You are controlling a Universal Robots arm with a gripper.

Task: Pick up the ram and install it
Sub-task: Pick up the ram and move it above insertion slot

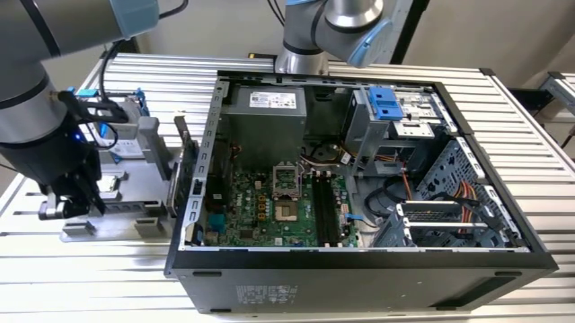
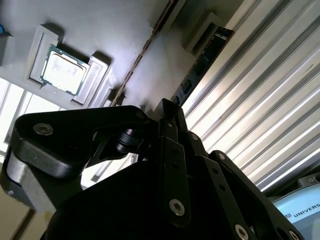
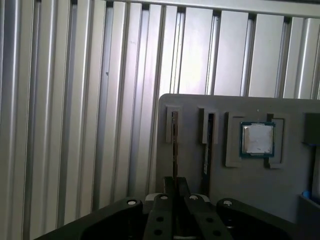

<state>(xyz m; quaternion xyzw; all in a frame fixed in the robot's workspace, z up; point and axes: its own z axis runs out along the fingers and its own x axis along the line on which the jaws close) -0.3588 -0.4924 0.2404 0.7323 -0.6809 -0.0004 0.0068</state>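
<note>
Grey tray [image 1: 121, 229] sits beside the open case [image 1: 359, 269] in the exterior view; I see the gripper [image 1: 72, 210] low over it. Second wrist view: jaws narrow on the ram [image 2: 202, 62], CPU chip [image 2: 62, 70] nearby. First wrist view: ram on edge in the jaws above the outer slot, second stick [image 3: 209, 145] alongside.

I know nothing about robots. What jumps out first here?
The open computer case sits in the middle of the exterior view, its green motherboard laid bare. At that view's left the dark gripper hangs over a grey parts holder, where the first wrist view shows a square silver CPU chip near the ram.
</note>
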